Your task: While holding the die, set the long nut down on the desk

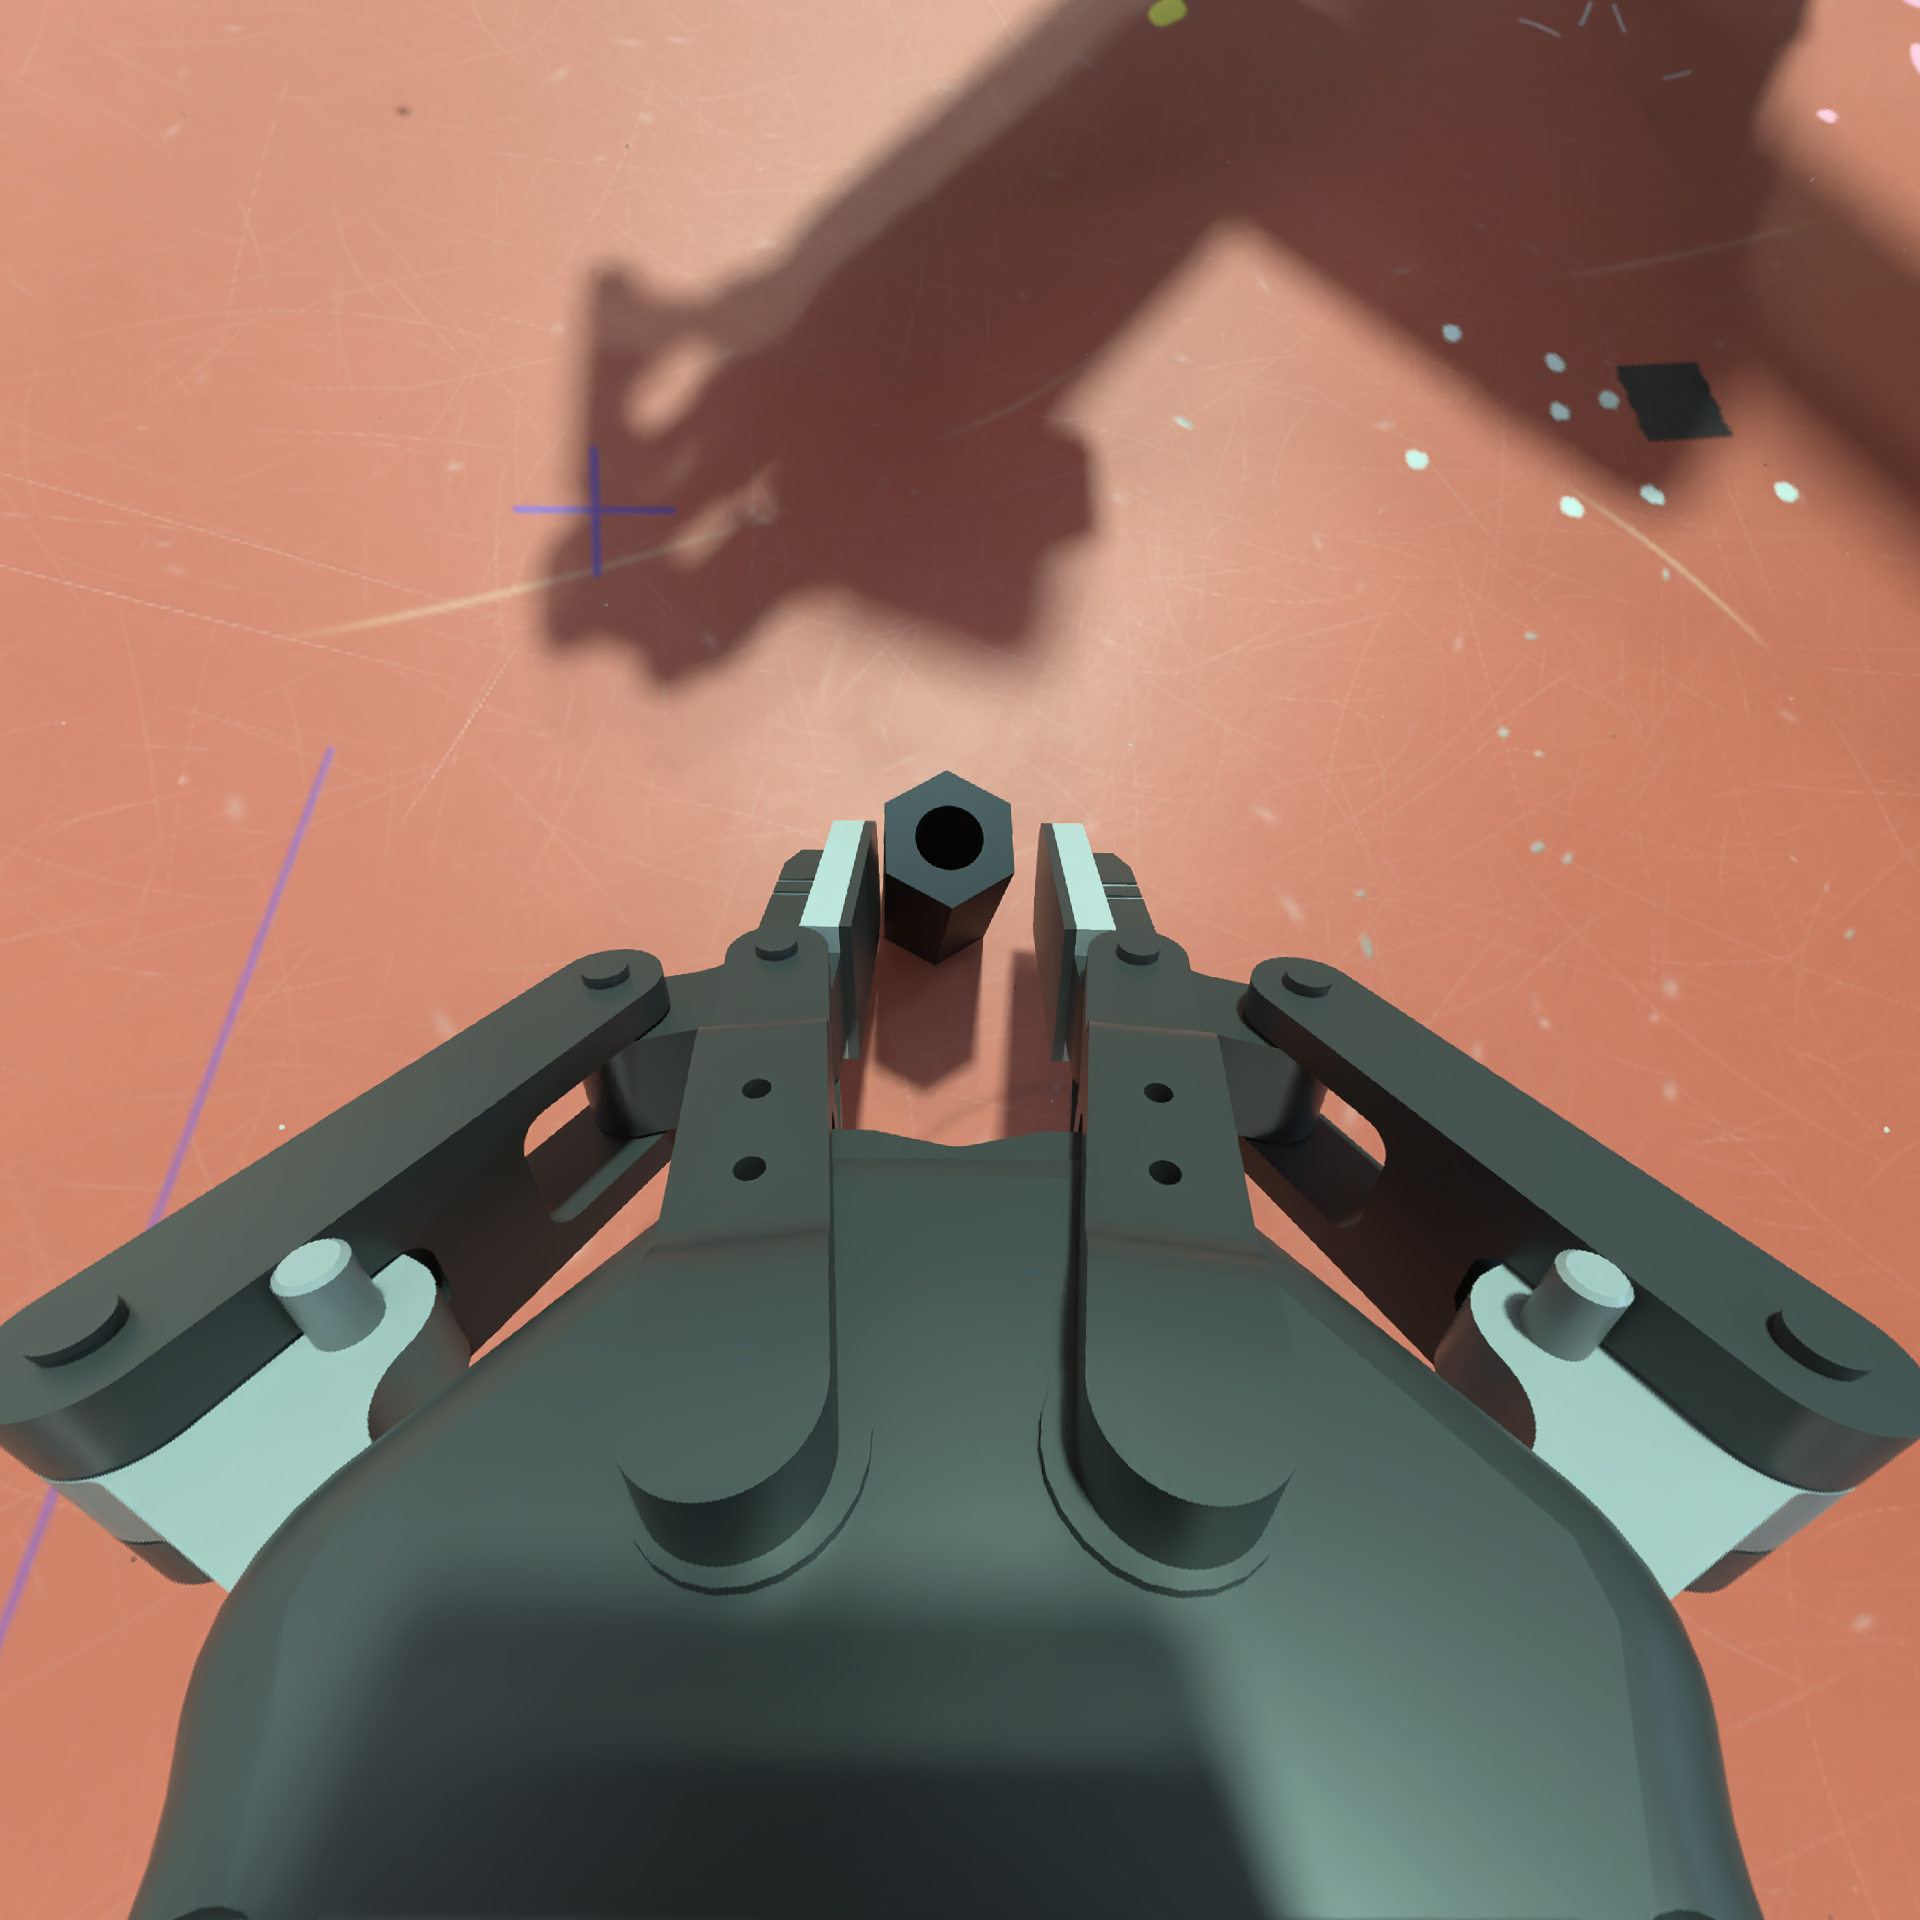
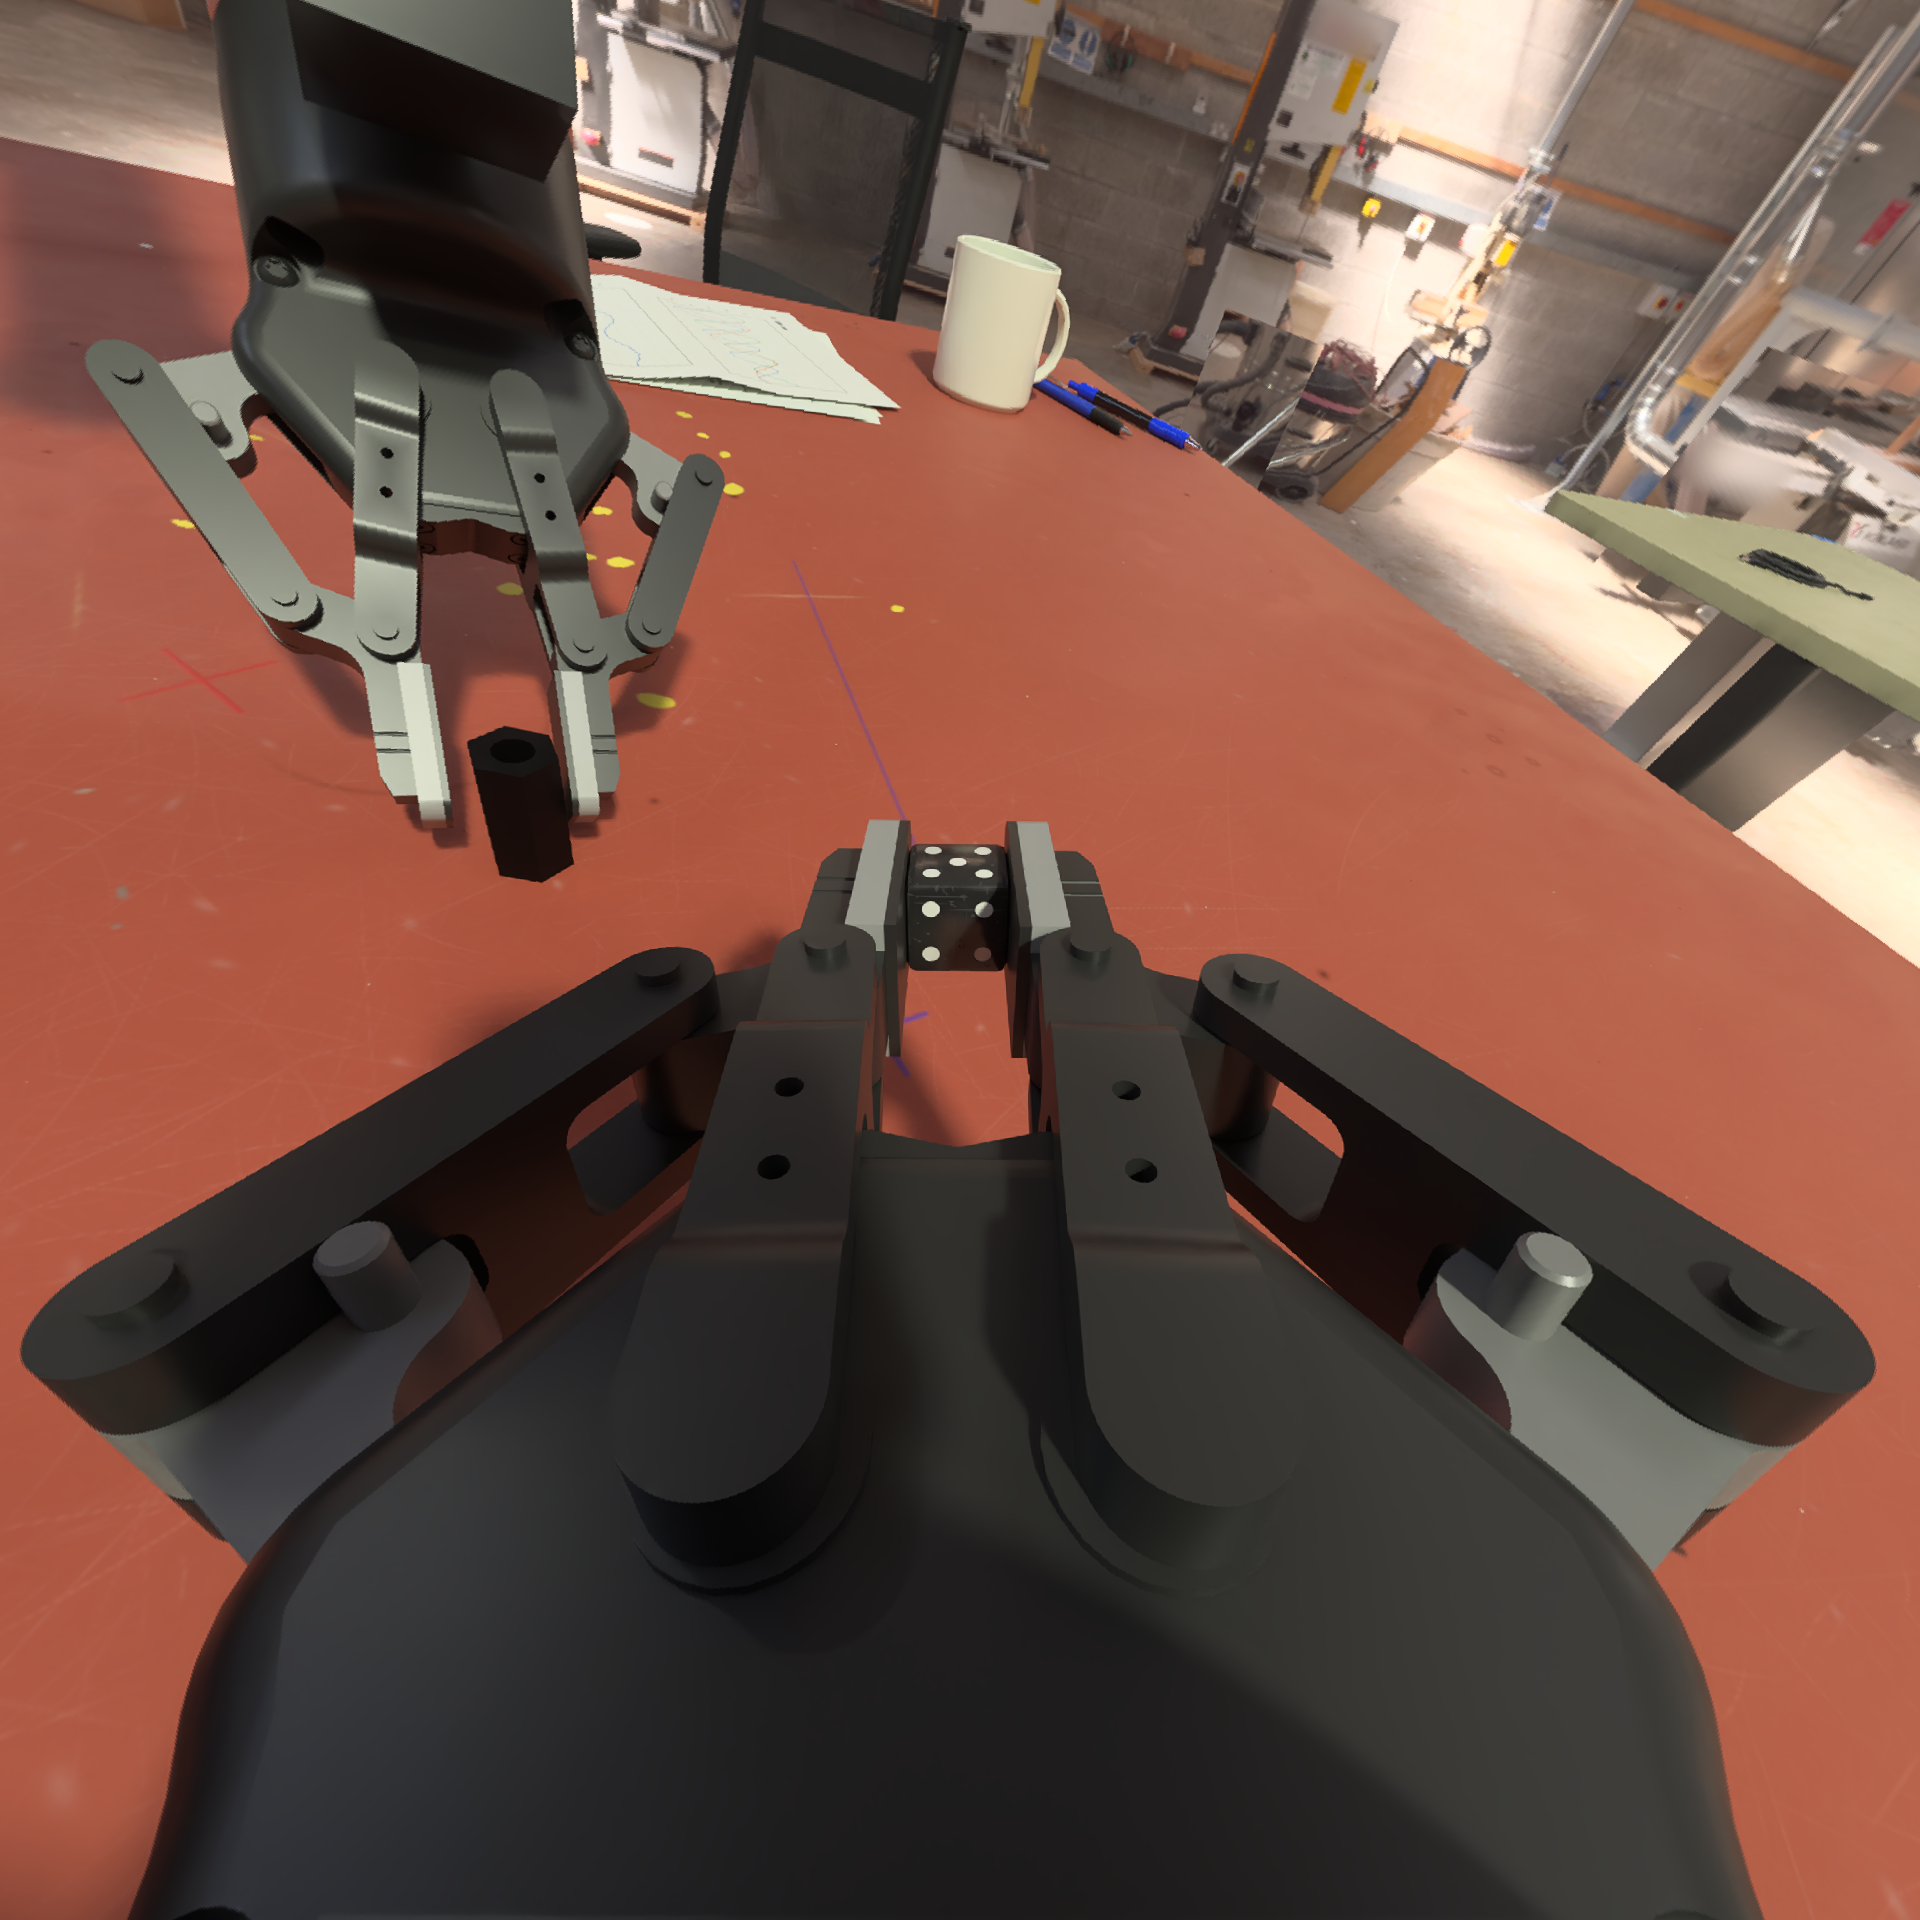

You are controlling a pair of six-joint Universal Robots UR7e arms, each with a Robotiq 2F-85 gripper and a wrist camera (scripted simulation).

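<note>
Two hands work over a scratched red bench [image 2: 1247, 831]. From its own wrist camera, the left hand [image 1: 951, 862] has its fingers apart, and the long nut [image 1: 945, 868] stands upright on the bench between them, bore facing up; a gap shows at the finger on the 3 o'clock side, while the one at 9 o'clock sits just beside the nut, contact unclear. In the right wrist view the same left hand [image 2: 509, 800] sits at about 10 o'clock, pointing down, with the nut [image 2: 520, 805] resting on the bench between its fingertips. The right hand [image 2: 956, 904] is clamped on the die [image 2: 956, 906], black with white pips, held between both fingers above the bench.

Farther off, at about 12 o'clock in the right wrist view, a cream mug [image 2: 995, 322] stands near the bench's far edge, with blue pens [image 2: 1122, 416] just beside it toward 3 o'clock and sheets of paper [image 2: 727, 353] toward 9 o'clock. Yellow specks [image 2: 655, 701] dot the bench around the left hand. Nothing lies between the two hands.
</note>
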